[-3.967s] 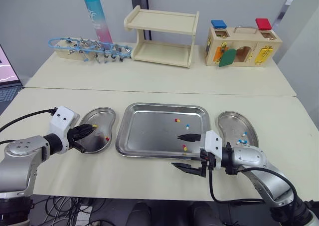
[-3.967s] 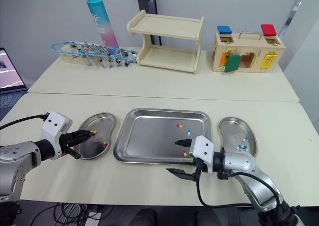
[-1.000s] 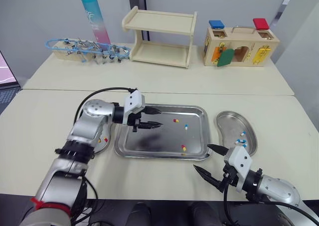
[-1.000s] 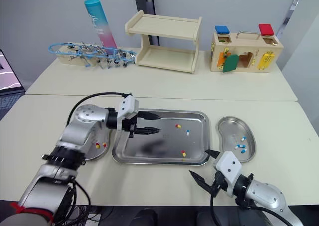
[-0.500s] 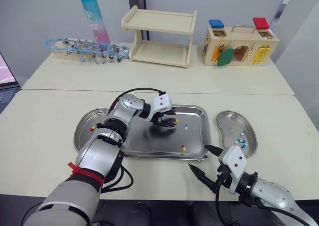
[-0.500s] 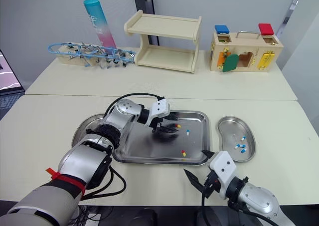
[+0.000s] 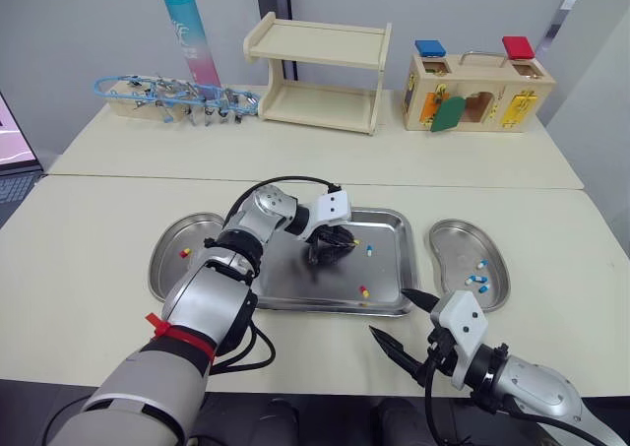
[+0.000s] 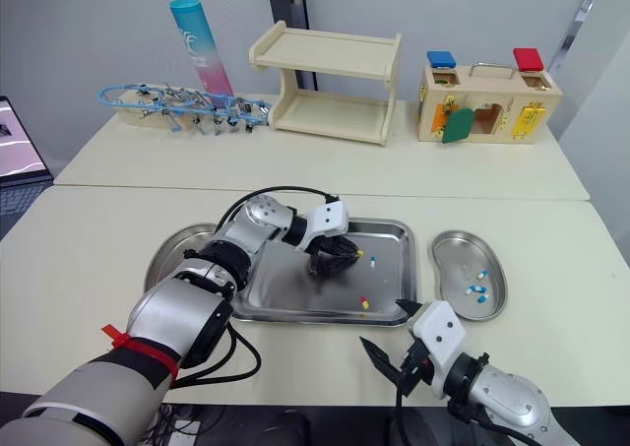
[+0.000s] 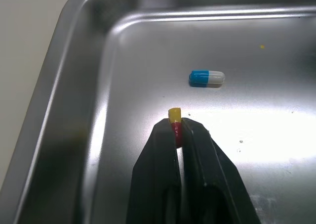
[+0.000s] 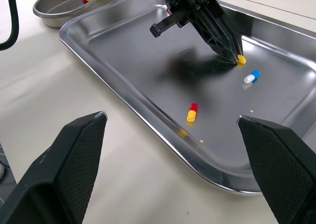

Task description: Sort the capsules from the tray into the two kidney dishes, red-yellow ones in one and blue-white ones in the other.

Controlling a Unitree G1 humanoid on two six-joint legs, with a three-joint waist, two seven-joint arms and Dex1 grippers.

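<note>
My left gripper (image 9: 180,127) is down in the steel tray (image 7: 295,303), towards its far right, and is shut on a red-yellow capsule (image 9: 175,119). A blue-white capsule (image 7: 369,250) lies just to the right of it. Another red-yellow capsule (image 7: 363,291) lies near the tray's front rim. The left kidney dish (image 7: 169,279) holds a red-yellow capsule (image 7: 183,253). The right kidney dish (image 7: 448,249) holds several blue-white capsules (image 7: 476,281). My right gripper (image 7: 389,311) is open with nothing in it, just in front of the tray's front right corner.
On the far table stand a wooden shelf (image 7: 317,75), a wooden latch box (image 7: 476,96), a blue-pink tube (image 7: 193,37) and a rack of metal tools (image 7: 172,99). The near table's front edge lies close in front of my right gripper.
My left gripper went from the left dish across the tray, then shut on the red-yellow capsule. My right gripper drew back from the tray to its front right corner.
</note>
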